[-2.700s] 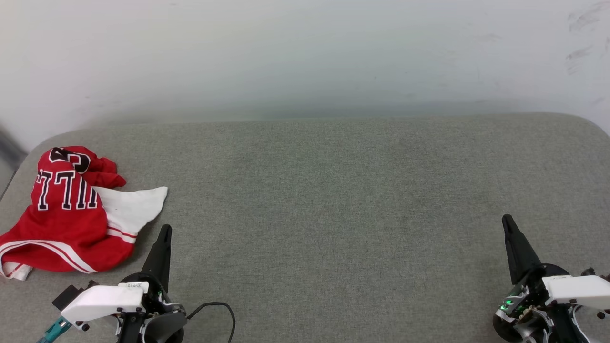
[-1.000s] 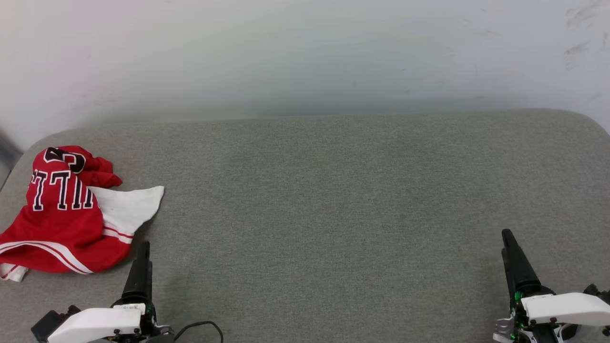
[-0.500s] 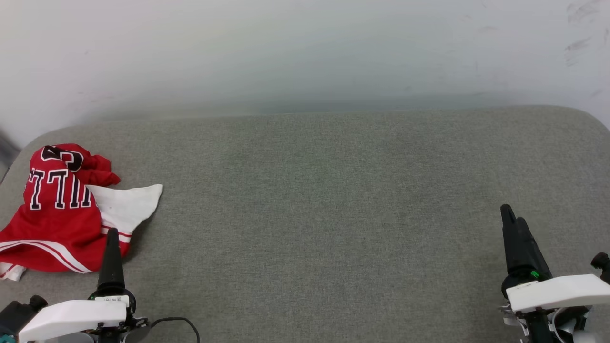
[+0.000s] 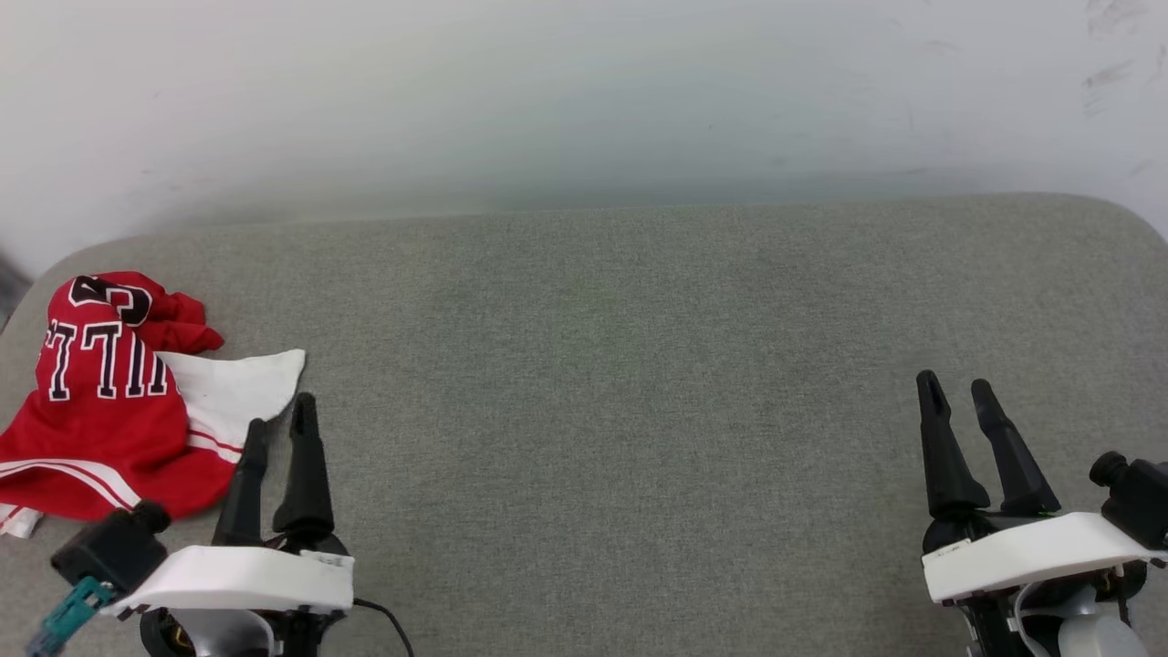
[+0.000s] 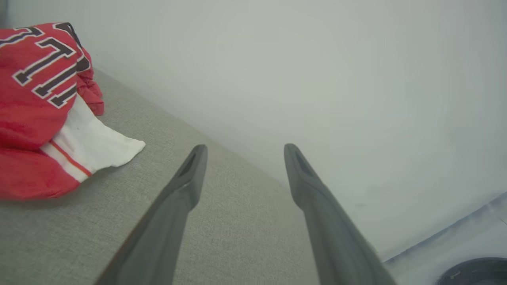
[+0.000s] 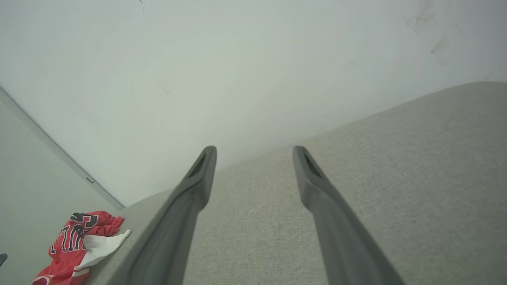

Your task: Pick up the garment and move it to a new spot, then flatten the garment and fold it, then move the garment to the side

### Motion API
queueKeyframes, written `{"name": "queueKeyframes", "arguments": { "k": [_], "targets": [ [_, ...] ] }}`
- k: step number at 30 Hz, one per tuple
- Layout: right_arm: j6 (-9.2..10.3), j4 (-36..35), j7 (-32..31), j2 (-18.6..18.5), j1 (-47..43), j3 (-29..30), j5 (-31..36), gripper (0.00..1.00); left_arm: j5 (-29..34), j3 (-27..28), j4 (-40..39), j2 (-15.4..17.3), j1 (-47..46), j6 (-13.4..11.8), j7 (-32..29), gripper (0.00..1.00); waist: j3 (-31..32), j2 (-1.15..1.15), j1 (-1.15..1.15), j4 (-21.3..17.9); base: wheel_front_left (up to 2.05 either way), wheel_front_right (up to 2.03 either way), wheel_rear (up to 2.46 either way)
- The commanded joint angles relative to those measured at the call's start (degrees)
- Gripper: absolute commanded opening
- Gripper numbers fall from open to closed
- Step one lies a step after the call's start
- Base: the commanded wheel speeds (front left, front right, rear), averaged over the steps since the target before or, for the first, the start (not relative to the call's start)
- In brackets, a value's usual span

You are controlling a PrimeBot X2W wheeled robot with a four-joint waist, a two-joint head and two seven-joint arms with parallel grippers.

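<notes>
Left wrist view: the two dark fingers (image 5: 186, 194) of the left gripper (image 5: 244, 147) stand spread wide with nothing between them, the left tip against the grey fabric's far edge and the right tip against the pale wall. The garment (image 5: 35, 99) lies to the left in that view, clear of both fingers. It is crumpled in a heap with black, white-outlined letters uppermost. A white sleeve (image 5: 99, 142) with red stripe trim spills out flat toward the near finger. Right wrist view: the right gripper (image 6: 254, 148) is likewise parted to its full spread and holds nothing. The garment shows small at the lower left of that view. Head view: the left gripper is at the lower left, its outer fingertip just beside the garment's near edge. The right gripper is at the lower right, well apart from the garment. The garment rests at the left end of the grey padded surface (image 4: 593, 365), near the rounded far corner, and its striped hem reaches the picture's left border. A pale wall (image 4: 547, 91) rises behind the surface, with faint scuff marks (image 4: 1118, 55) at the upper right.
</notes>
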State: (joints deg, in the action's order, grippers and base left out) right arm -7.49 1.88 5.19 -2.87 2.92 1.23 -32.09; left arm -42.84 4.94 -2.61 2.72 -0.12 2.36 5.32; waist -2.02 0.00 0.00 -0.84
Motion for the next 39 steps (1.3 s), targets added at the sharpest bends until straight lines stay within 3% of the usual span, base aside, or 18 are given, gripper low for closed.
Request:
{"name": "queueKeyframes", "arguments": {
  "k": [1,8,23,30,39],
  "targets": [
    [0.0,-1.44,0.84,-0.05,0.96,-0.5,3.58,1.0,4.32,-1.71,-1.89,0.14,0.16,-0.88,0.79,1.0,-0.11,0.0,0.0,-0.06,0.0,0.0,0.0],
    [0.0,-2.2,1.86,-0.04,0.71,-1.0,10.15,1.0,10.48,-5.98,-1.38,1.68,0.81,-2.89,1.83,1.0,-0.39,0.0,0.0,-0.21,0.0,0.0,0.0],
    [0.0,-1.25,4.19,-0.03,0.68,-0.51,22.74,1.0,19.47,-15.67,-1.19,6.73,-0.21,-10.42,4.13,1.0,-1.17,0.0,0.0,-0.55,0.0,0.0,0.0],
    [0.0,-1.6,5.14,-0.02,0.57,-0.76,27.17,1.0,21.57,-16.57,-0.59,7.06,0.62,-10.61,5.07,1.0,-1.21,0.0,0.0,-0.72,0.0,0.0,0.0],
    [0.0,-2.09,6.35,-0.01,-0.24,-0.67,30.38,1.0,25.82,-16.85,0.45,6.35,1.36,-8.69,6.23,1.0,-1.18,0.0,0.0,-0.73,0.0,0.0,0.0]
  ]
}}
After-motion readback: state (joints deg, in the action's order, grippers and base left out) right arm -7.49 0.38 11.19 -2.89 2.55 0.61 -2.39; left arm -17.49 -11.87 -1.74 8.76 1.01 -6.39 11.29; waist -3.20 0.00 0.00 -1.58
